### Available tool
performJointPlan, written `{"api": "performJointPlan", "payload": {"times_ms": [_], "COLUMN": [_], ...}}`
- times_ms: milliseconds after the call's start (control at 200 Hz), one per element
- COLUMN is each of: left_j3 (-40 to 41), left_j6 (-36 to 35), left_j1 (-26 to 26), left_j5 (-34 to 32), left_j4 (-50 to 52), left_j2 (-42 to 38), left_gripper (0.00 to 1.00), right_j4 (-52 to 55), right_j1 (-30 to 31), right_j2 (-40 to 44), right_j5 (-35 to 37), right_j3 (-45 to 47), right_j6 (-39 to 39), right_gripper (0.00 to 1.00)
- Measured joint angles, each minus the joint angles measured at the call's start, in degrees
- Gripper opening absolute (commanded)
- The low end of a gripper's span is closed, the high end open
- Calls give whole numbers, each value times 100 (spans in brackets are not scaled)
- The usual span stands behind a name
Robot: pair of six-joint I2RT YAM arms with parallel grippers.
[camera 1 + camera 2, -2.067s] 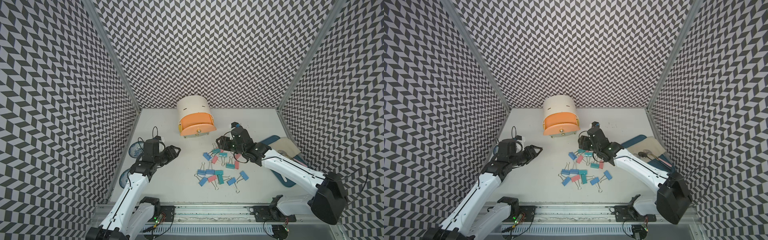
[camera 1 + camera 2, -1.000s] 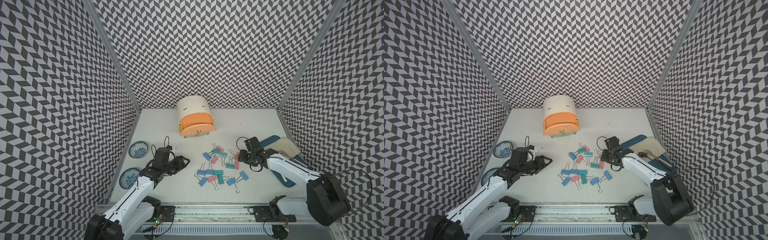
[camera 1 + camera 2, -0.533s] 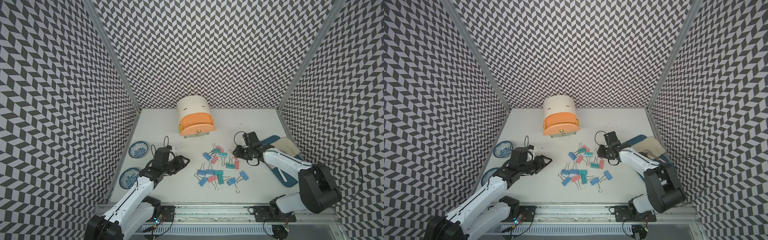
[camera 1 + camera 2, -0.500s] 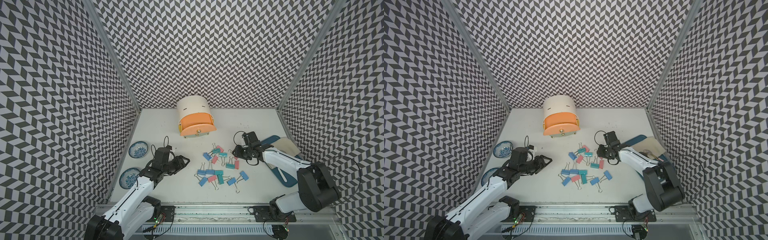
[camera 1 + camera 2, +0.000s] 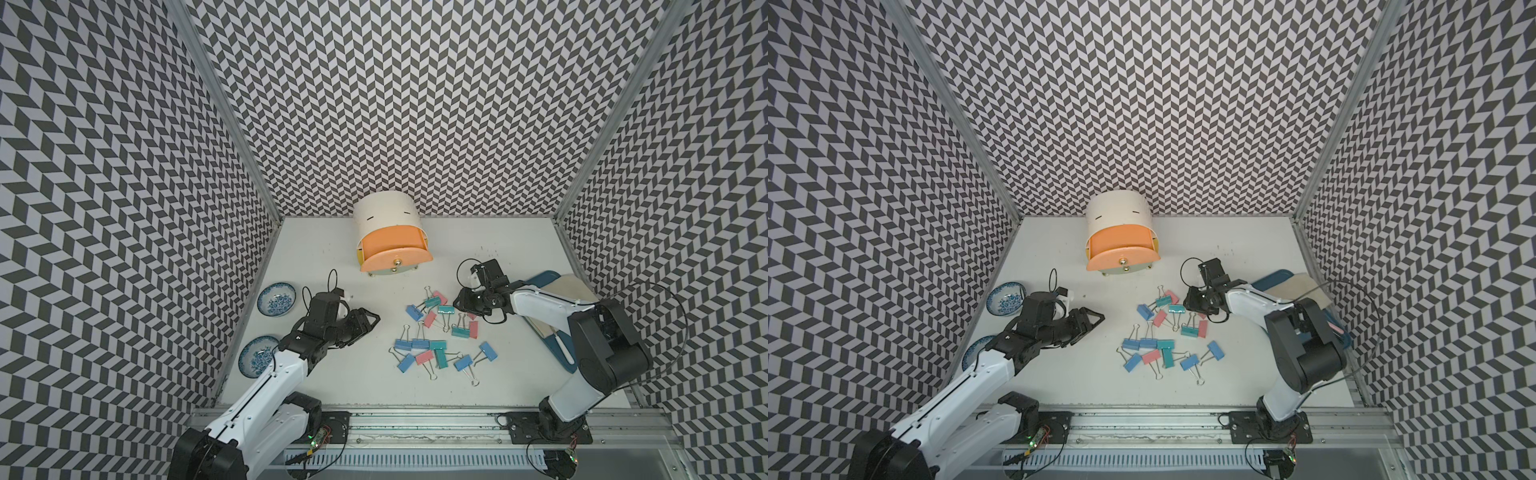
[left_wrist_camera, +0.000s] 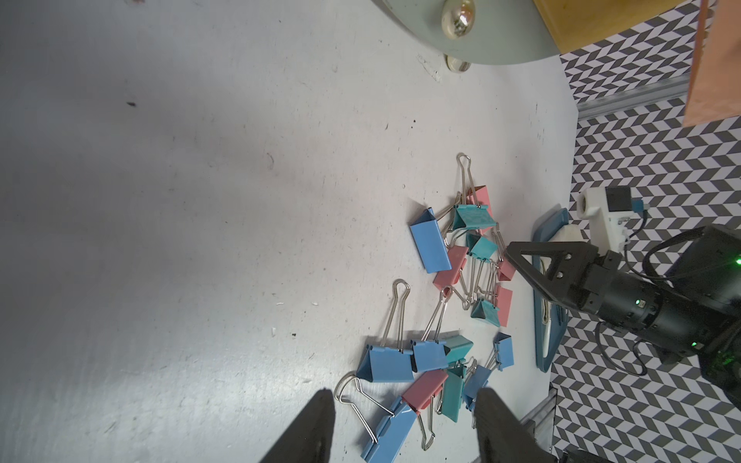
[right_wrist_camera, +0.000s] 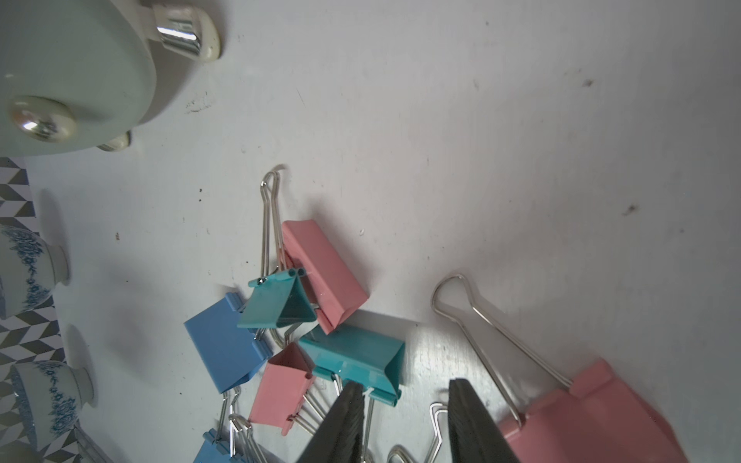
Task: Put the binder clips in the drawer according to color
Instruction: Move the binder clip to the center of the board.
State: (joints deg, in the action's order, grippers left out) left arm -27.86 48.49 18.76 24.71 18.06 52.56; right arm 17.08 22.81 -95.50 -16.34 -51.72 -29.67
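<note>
The drawer (image 5: 390,237) is a white round-topped cabinet at the back; its peach top drawer (image 5: 1121,245) is pulled out. Pink, blue and teal binder clips (image 5: 440,332) lie scattered on the table in both top views. My right gripper (image 5: 459,300) is low at the pile's far right edge. In the right wrist view my right gripper (image 7: 404,383) is open and narrow. Wire handles lie in the gap, behind a teal clip (image 7: 353,356), and a pink clip (image 7: 593,417) lies beside one finger. My left gripper (image 5: 372,322) is open and empty, left of the pile, facing blue clips (image 6: 387,362).
Two blue-patterned bowls (image 5: 276,300) (image 5: 257,361) sit by the left wall, behind my left arm. A blue tray (image 5: 544,278) with a beige item on it lies at the right, under my right arm. Patterned walls close in three sides.
Over the last second my right gripper has slid left and slightly back onto the pile's edge, and its jaws have narrowed. Two seconds ago the left arm moved in toward the clips; since then it holds still.
</note>
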Motion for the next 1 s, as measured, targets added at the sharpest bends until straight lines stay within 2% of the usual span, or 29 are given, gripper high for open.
{"api": "performJointPlan", "payload": {"times_ms": [290, 531, 1001], "left_j3": [-7, -9, -15], "left_j6": [-2, 0, -17], "left_j1": [0, 0, 0], "left_j5": [-39, -90, -105], "left_j4": [46, 98, 107], "left_j2": [-7, -44, -50], "left_gripper": [60, 60, 60], "right_j4": [-85, -74, 74], "right_j1": [7, -31, -511], "right_j2": [-393, -439, -470], "right_j5": [28, 363, 960], "right_j3": [-236, -323, -407], "right_j6": [90, 98, 188], "right_gripper": [39, 41, 47]}}
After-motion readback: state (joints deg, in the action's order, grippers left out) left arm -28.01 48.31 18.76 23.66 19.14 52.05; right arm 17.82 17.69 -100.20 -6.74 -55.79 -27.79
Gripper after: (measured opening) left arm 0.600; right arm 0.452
